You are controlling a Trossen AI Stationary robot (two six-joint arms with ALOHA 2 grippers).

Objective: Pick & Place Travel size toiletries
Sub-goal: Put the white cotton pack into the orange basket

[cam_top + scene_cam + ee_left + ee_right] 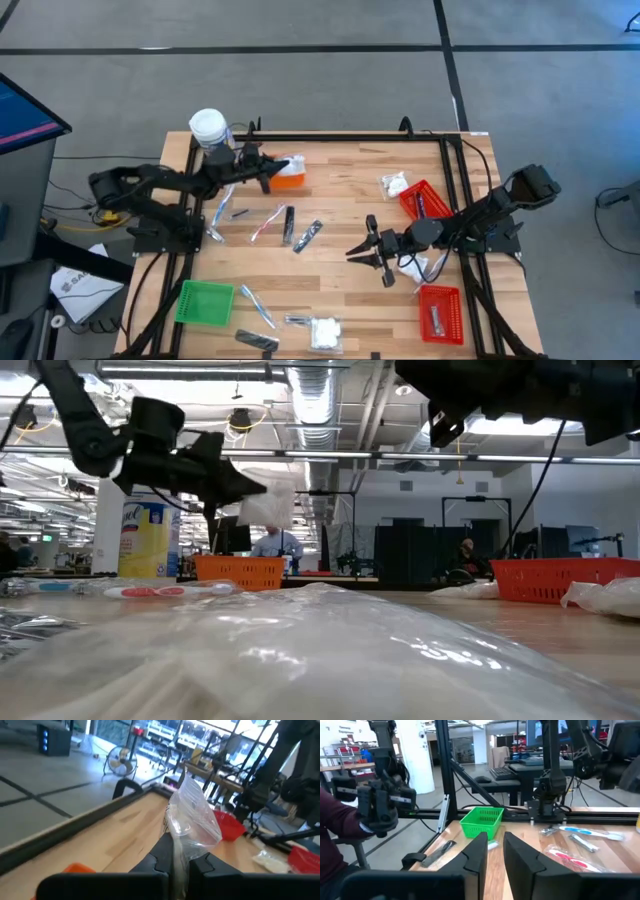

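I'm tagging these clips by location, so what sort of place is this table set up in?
Probably an open-plan robotics lab or industrial workshop: exposed silver ductwork overhead, rows of dark workstations behind the wooden table, and a floor fan on bare concrete.

High: straight down. Low: tabletop level. 2 wrist views forward; all share table (340, 190).

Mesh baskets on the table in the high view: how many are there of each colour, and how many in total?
Red baskets: 2
Orange basket: 1
Green basket: 1
Total: 4
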